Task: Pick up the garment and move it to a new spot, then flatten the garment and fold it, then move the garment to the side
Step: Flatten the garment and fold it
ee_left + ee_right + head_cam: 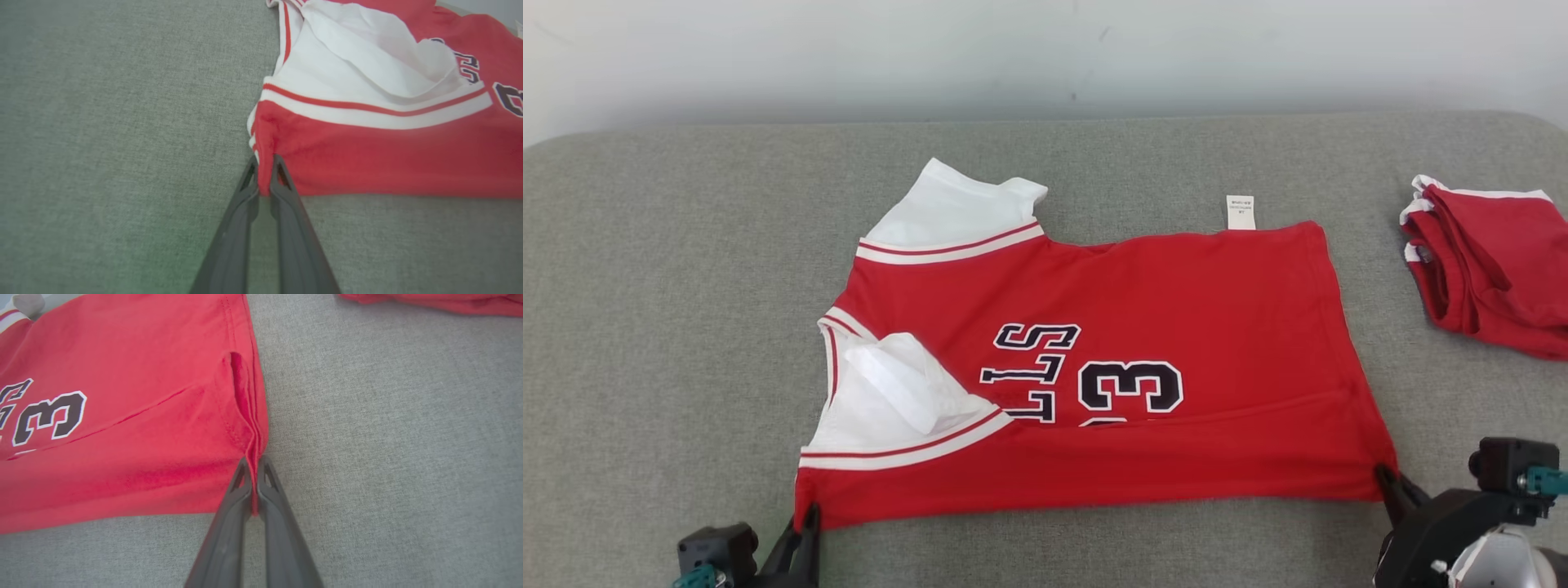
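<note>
Red jersey point(1201, 294) is lying flat on the grey cushion point(670, 286), its long axis running left to right across our front, sleeves to our left. We are pinching both near corners: the left gripper point(809, 523) is clamped on the shoulder end and the right gripper point(1388, 482) on the hem end. The cloth is stretching away from both sets of fingertips, its near side already folded over, and we are about to let go.

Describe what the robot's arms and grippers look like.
Left gripper and right gripper each have two long, dark grey, tapering fingers with a triangular cut-out near the tip, on a black blocky body with a teal fitting. The right forearm is pale and rounded.
</note>
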You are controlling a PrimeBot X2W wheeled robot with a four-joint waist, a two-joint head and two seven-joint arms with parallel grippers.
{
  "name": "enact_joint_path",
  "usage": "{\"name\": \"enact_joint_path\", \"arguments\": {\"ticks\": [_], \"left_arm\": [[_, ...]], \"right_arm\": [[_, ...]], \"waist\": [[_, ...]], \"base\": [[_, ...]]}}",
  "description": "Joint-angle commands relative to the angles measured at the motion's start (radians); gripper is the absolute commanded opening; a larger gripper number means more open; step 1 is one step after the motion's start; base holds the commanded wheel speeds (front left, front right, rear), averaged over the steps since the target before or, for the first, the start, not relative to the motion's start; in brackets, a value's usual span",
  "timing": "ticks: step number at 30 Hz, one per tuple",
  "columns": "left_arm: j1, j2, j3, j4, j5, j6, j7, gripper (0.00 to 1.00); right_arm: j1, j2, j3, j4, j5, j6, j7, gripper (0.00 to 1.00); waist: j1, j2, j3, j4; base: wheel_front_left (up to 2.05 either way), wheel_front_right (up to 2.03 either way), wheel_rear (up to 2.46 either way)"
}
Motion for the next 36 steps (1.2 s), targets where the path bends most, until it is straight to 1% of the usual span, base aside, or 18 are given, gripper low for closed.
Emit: {"name": "enact_joint_path", "arguments": {"ticks": [1,2,3,7,10,12,15,17,20,21,23,24,25,28,32,34,36], "left_arm": [[0.033,0.013,0.009,-0.027,-0.017,0.017,0.015,0.0],[0.043,0.016,0.007,-0.043,-0.018,0.023,0.022,0.03],[0.048,0.019,0.005,-0.054,-0.017,0.024,0.029,1.0],[0.054,0.024,-0.003,-0.092,-0.022,0.031,0.052,1.0],[0.063,0.038,0.012,-0.126,-0.037,0.039,0.083,1.0],[0.049,0.058,0.028,-0.166,-0.04,0.042,0.091,1.0],[-0.01,0.1,0.047,-0.226,-0.018,0.043,0.101,1.0],[-0.065,0.125,0.051,-0.242,0.0,0.033,0.117,1.0],[-0.189,0.126,0.049,-0.215,0.008,0.019,0.14,1.0],[-0.189,0.126,0.049,-0.215,0.008,0.019,0.14,1.0],[-0.287,0.107,0.032,-0.181,0.017,0.003,0.156,1.0],[-0.39,0.095,0.016,-0.127,0.028,-0.019,0.174,1.0],[-0.44,0.091,0.007,-0.089,0.035,-0.029,0.187,1.0],[-0.584,0.07,-0.012,0.028,0.049,-0.037,0.246,1.0],[-0.757,0.066,-0.054,0.167,0.078,-0.09,0.296,1.0],[-0.818,0.062,-0.069,0.22,0.088,-0.12,0.305,1.0],[-0.872,0.073,-0.082,0.262,0.096,-0.148,0.32,1.0]], "right_arm": [[0.021,-0.004,0.001,0.009,0.009,-0.003,-0.005,0.01],[0.02,-0.004,0.001,0.013,0.011,-0.003,-0.007,0.39],[0.02,-0.004,-0.001,0.017,0.012,-0.003,-0.007,1.0],[0.013,-0.002,0.001,0.008,-0.007,-0.003,-0.005,1.0],[0.004,-0.003,0.004,-0.032,-0.035,-0.003,0.025,1.0],[-0.01,-0.002,0.011,-0.081,-0.054,-0.003,0.049,1.0],[-0.048,-0.003,0.015,-0.157,-0.104,-0.002,0.081,1.0],[-0.093,-0.021,0.027,-0.19,-0.127,-0.002,0.104,1.0],[-0.193,-0.052,0.067,-0.186,-0.133,-0.002,0.138,1.0],[-0.193,-0.052,0.067,-0.186,-0.133,-0.002,0.138,1.0],[-0.269,-0.075,0.11,-0.154,-0.118,-0.002,0.156,1.0],[-0.358,-0.097,0.163,-0.108,-0.091,-0.002,0.16,1.0],[-0.4,-0.108,0.192,-0.08,-0.076,-0.002,0.163,1.0],[-0.534,-0.142,0.267,0.0,-0.055,-0.003,0.157,1.0],[-0.681,-0.147,0.338,0.094,-0.044,-0.003,0.129,1.0],[-0.729,-0.147,0.363,0.133,-0.046,-0.003,0.107,1.0],[-0.766,-0.138,0.382,0.158,-0.042,-0.002,0.087,1.0]], "waist": [[-0.0001,0.0,0.002,-0.003],[-0.0001,0.0,0.002,-0.002],[-0.0001,0.0,0.002,-0.002],[-0.0001,0.0,0.001,0.001],[-0.0001,0.0,0.0,0.001],[-0.0001,0.0,0.003,0.002],[-0.0001,0.0,0.017,0.002],[-0.0001,0.0,0.031,0.0],[-0.0001,0.0,0.068,-0.013],[-0.0001,0.0,0.068,-0.013],[-0.0001,0.0,0.099,-0.025],[-0.0001,0.0,0.135,-0.043],[-0.0001,0.0,0.155,-0.053],[-0.0001,0.0,0.22,-0.083],[-0.0001,0.0,0.298,-0.128],[-0.0001,0.0,0.327,-0.145],[-0.0001,0.0,0.353,-0.164]], "base": [[0.0,0.0,0.0],[0.0,0.0,0.0],[0.0,0.0,0.0],[0.0,0.0,0.0],[0.0,0.0,0.0],[0.0,0.0,0.0],[0.0,0.0,0.0],[0.0,0.0,0.0],[0.0,0.0,0.0],[0.0,0.0,0.0],[0.0,0.0,0.0],[0.0,0.0,0.0],[0.0,0.0,0.0],[0.0,0.0,0.0],[0.0,0.0,0.0],[0.0,0.0,0.0],[0.0,0.0,0.0]]}}
